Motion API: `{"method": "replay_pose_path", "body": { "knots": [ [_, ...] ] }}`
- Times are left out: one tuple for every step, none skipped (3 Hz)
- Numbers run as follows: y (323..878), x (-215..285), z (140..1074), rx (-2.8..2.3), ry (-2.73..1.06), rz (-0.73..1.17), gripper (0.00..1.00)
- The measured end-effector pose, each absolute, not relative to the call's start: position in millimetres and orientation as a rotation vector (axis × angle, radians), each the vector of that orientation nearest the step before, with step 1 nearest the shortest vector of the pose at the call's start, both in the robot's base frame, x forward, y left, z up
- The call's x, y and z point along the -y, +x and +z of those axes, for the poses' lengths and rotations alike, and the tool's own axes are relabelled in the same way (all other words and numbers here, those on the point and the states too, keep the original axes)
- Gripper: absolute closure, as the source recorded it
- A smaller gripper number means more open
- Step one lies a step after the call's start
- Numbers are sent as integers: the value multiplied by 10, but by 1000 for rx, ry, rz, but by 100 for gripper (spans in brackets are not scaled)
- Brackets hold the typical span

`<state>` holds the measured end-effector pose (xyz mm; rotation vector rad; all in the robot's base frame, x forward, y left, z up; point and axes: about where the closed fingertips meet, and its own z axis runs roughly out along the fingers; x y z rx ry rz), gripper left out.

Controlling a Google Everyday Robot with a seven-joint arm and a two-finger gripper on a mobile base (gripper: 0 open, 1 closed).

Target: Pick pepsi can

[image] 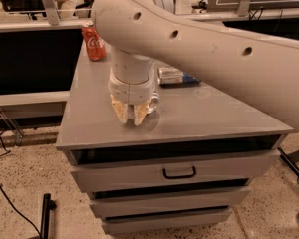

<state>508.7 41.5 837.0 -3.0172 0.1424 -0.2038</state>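
My gripper [131, 112] points straight down at the front left part of the grey cabinet top [219, 114], its tan fingers [119, 109] about half open and touching the surface. The pepsi can [153, 101] is almost wholly hidden behind the fingers and wrist. Only a small silver and dark bit of it peeks out at the right of the fingers. The fingers are only partly closed. The thick beige arm [214, 49] crosses the view from the upper right.
A red cola can [93, 43] stands upright at the back left corner. A slim silver-and-blue can [175, 76] lies on its side behind the gripper. Drawers with a black handle [179, 173] sit below the top. A black desk stands to the left.
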Motion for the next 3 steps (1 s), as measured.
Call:
{"method": "replay_pose_path", "body": {
  "knots": [
    [5184,-430,8511,-102,-3026,-185,32],
    [5333,-441,8843,-52,-3018,-150,9],
    [5532,-466,9160,-1,-2987,-193,0]
  ]
}}
